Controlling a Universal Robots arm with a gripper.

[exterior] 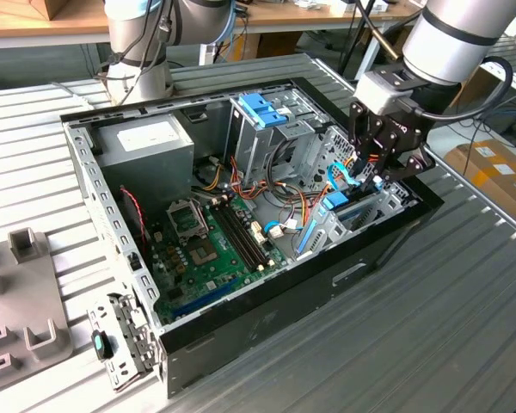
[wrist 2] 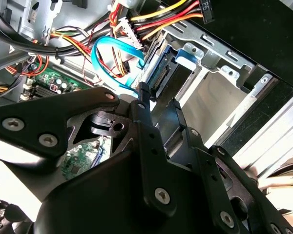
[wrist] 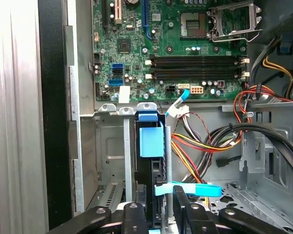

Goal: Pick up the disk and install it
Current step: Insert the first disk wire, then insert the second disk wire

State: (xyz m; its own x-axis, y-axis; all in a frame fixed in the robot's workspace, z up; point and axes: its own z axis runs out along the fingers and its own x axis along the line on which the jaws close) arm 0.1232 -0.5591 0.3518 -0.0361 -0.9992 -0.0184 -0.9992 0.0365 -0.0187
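Note:
The disk stands on edge in the drive bay at the end of the open computer case on the exterior view's right. A light-blue rail runs along its upper edge, and its connector end points at the cables. My gripper reaches down into that bay. In both wrist views the black fingers flank the dark body of the disk, and my gripper looks shut on it. In the exterior view the blue of the disk sits just below the fingers.
A blue flat cable and red-yellow wires crowd the bay. The green motherboard, the grey power supply and a drive cage with a blue latch fill the case. A second arm's base stands behind, and a loose bracket lies in front.

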